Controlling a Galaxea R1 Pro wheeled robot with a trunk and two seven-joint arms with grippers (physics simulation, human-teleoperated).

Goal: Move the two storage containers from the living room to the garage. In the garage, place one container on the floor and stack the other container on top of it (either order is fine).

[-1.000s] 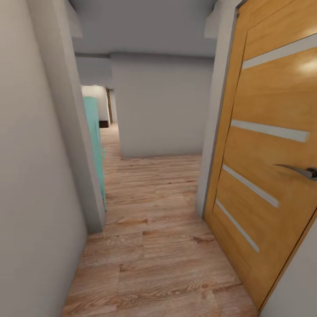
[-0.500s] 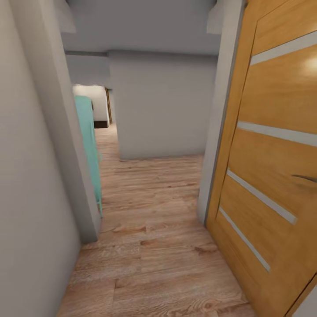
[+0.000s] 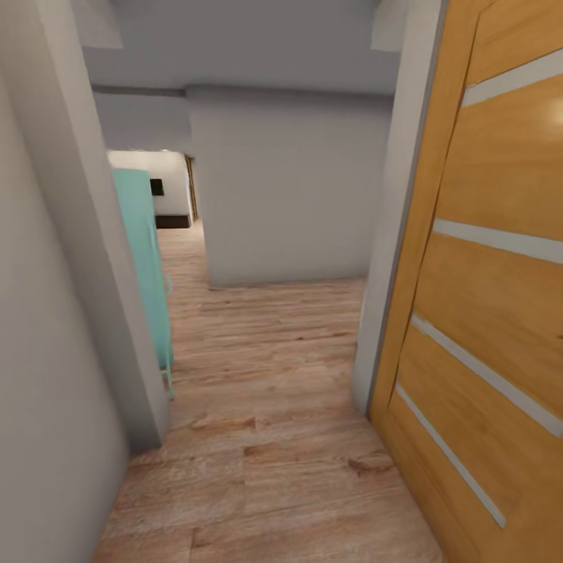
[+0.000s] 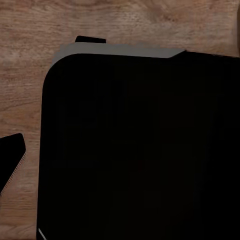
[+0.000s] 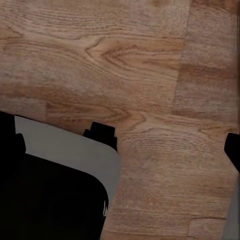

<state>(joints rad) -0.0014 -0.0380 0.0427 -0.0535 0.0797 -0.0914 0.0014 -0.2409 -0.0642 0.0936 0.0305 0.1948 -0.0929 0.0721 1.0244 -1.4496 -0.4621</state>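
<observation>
The two storage containers are out of view. I stand in a narrow hallway with a light wood-plank floor (image 3: 274, 414). My right gripper (image 5: 126, 146) is open, its dark fingertips (image 5: 233, 150) at opposite edges of the right wrist view with bare planks between them. My left gripper (image 4: 120, 159) also looks open and holds nothing. One of its fingertips (image 4: 11, 157) sits at the frame's edge, and the other is lost against my black base (image 4: 140, 150).
An open orange wood door (image 3: 485, 297) with pale stripes lines the right side. A white wall corner (image 3: 102, 313) juts in at the left, with a teal object (image 3: 145, 258) behind it. A white wall block (image 3: 289, 188) stands ahead, and a passage (image 3: 176, 227) runs past its left.
The head camera has moved forward along the hallway. The door's handle has slid out of view on the right, and the left wall corner and teal object look nearer.
</observation>
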